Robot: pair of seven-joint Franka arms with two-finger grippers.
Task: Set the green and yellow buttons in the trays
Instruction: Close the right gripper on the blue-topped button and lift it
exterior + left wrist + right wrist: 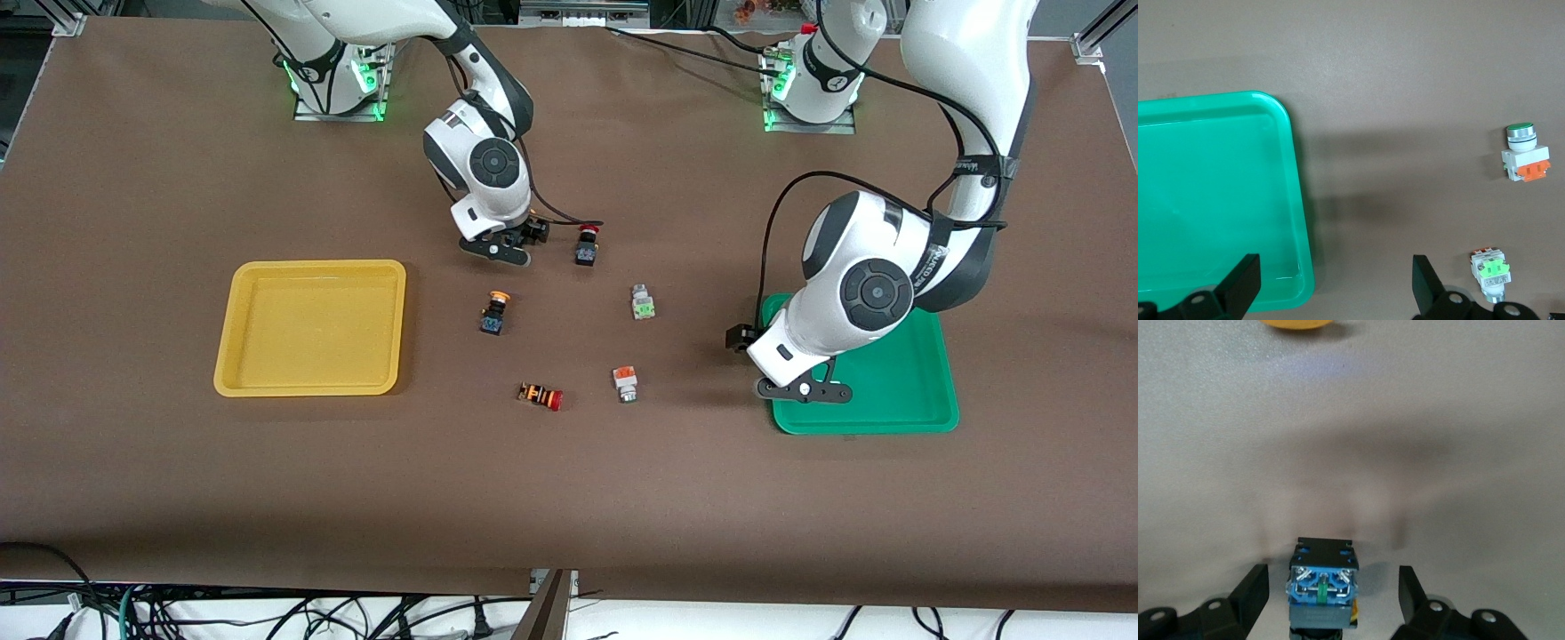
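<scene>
Between my right claw's (1331, 600) wide-open fingers lies a yellow button (1323, 590), ungrasped, long axis along the gap; left claw (1331, 287) waits open.

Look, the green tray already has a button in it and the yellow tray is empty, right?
Not quite. The green tray has no button in it: the left wrist view shows its floor bare, and the two white buttons lie on the table beside it. The left gripper hangs open over its edge. The yellow tray is empty, as you said.
</scene>
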